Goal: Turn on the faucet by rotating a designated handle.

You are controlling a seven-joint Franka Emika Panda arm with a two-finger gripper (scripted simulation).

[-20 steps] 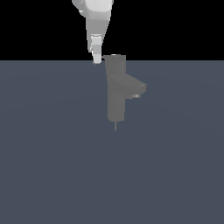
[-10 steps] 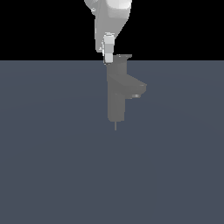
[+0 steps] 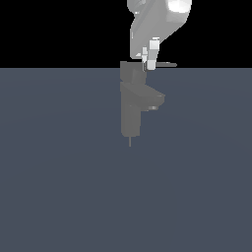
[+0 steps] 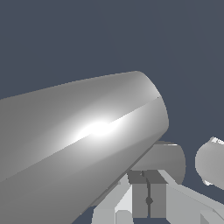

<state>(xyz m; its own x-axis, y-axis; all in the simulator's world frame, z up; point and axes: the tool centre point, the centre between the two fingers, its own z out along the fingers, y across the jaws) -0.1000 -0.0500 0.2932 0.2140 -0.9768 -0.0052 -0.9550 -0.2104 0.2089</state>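
— Claw (image 3: 149,63) first: white, hanging down from the arm at twelve o'clock, tips level with the top of the faucet (image 3: 132,106). Whether it's spread or pinched, I can't tell; one finger (image 3: 153,53) stands in front and covers the rest.

— And the faucet itself?

— Grey block of a thing, upright on the dark counter (image 3: 59,187), just above the middle of the exterior view. Its short spout (image 3: 153,101) angles toward four o'clock. On top is the handle (image 3: 165,64), a blocky cap with a thin blade pointing to three o'clock.

— How would that handle behave, you reckon?

— Stiff and hard, I'd guess, turning only about its pivot. The blade is thin and smooth, so a pinch may slip; pushing sideways out near the tip should give the best leverage.

— Anything you can't see?

— Plenty. The finger crosses the blade near the cap, so contact is unclear. The wrist view is largely faucet, with the fingers at the bottom.
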